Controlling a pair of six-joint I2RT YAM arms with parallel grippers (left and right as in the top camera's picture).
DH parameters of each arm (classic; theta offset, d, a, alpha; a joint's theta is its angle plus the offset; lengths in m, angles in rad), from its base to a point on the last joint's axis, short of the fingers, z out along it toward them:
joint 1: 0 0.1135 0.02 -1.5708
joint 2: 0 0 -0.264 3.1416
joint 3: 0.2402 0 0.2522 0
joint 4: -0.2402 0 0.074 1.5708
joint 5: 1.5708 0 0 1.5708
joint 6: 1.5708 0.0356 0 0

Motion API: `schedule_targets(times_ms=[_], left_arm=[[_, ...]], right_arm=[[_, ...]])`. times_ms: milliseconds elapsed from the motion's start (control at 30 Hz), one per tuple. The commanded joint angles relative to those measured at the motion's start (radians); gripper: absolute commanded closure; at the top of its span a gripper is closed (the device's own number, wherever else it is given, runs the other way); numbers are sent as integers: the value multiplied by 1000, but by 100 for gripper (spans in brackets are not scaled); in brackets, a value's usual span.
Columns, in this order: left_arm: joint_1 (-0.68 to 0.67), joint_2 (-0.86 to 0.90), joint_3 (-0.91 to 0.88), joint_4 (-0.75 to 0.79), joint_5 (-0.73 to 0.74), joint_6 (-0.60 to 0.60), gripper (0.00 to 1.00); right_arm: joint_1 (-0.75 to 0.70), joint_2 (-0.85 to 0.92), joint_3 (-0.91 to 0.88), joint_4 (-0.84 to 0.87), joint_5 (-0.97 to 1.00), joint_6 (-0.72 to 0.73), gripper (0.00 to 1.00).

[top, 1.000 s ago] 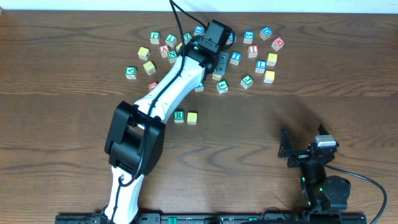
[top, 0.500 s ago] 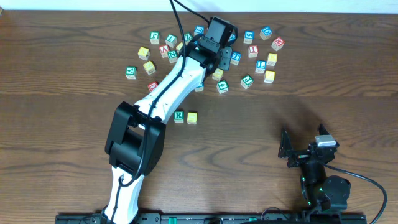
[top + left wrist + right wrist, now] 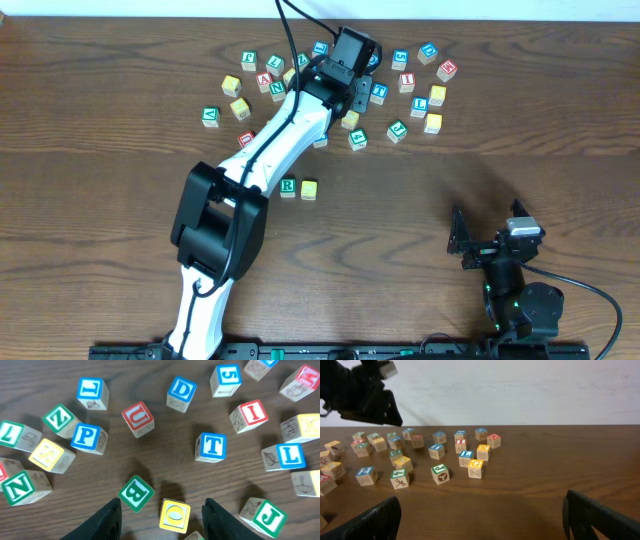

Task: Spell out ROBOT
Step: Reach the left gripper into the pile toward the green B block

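Plainly, the left hand [image 3: 161, 510] hangs half-open and empty, a yellow O cube [image 3: 175, 516] showing between its fingers [image 3: 107, 521], while the green B cube [image 3: 136, 493] lies just ahead and left of that hand, turned diamond-wise to the jaws, so a slight leftward shift and twist seem needed. Farther ahead of the hand stands the blue T cube [image 3: 212, 446]; behind the hand, the R cube [image 3: 288, 187] and a yellow cube [image 3: 309, 189] sit side by side. The right hand [image 3: 462, 243], wide open and empty, is well apart from it; no container shows.
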Motion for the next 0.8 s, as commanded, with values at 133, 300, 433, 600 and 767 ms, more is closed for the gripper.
schedule_targets(times_ms=[133,300,433,600,767], left_arm=[[12,60,26,-7,-20,9,49],[12,65,26,3,-21,9,51],[33,70,26,51,-24,-7,52],[84,95,26,104,-61,-110,52],[101,135,26,120,-57,-134,51]], right_arm=[[4,-6,-2,-3,1,-15,1],[4,-6,-2,-3,1,-15,1],[4,-6,-2,-3,1,-15,1],[4,-6,-2,-3,1,-15,1],[4,-6,-2,-3,1,-15,1]])
